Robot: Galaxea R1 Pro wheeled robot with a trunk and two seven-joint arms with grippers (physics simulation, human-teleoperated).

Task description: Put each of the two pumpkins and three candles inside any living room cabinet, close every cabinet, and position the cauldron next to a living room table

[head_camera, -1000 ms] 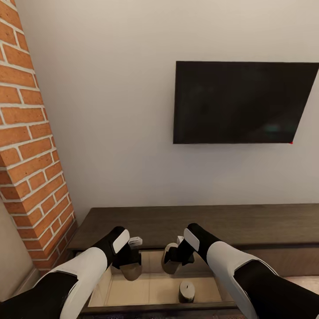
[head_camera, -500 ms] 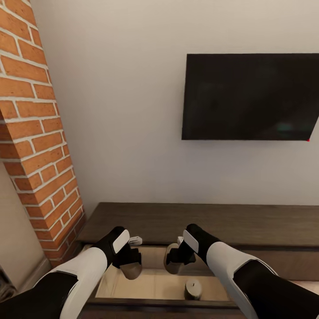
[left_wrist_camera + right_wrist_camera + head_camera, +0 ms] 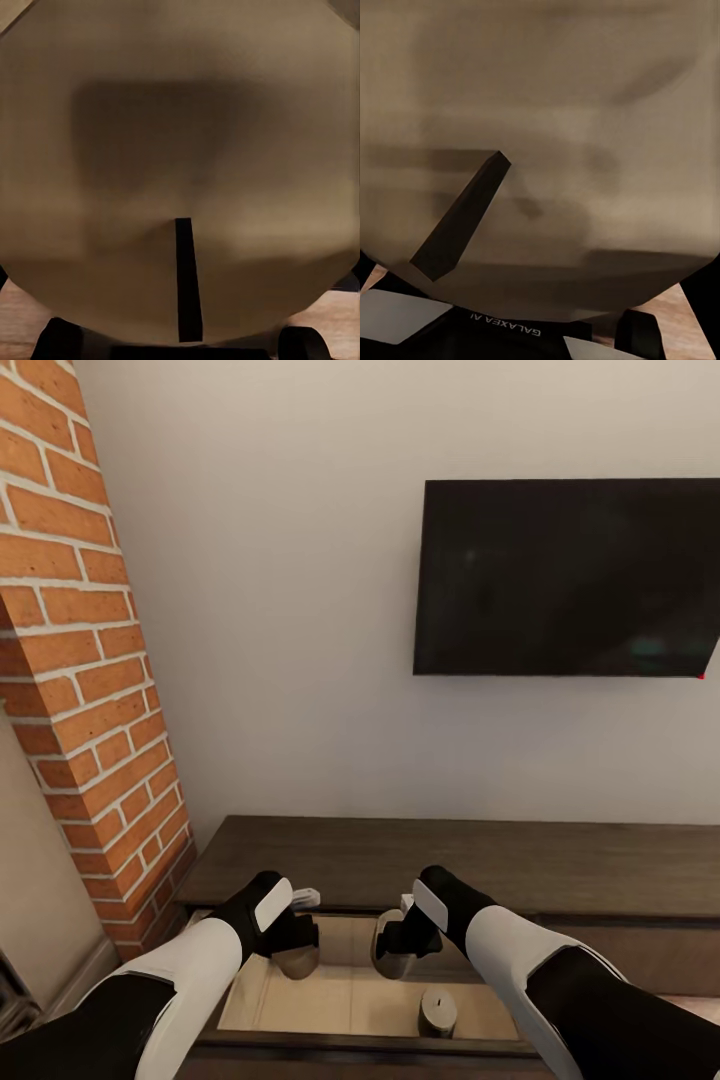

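Both grippers hold candles tipped sideways; third candle (image 3: 437,1012) upright.

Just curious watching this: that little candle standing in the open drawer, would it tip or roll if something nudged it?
The candle looks short and wide, standing upright on the flat drawer floor, so it probably slides rather than tips. Knocked onto its round side, it could roll.

I'm looking into a home living room: a flat black television (image 3: 568,577) hangs on a plain off-white wall (image 3: 290,610), a long low dark-brown wooden TV cabinet (image 3: 450,863) runs beneath it, and a red brick chimney column (image 3: 85,660) rises beside them.
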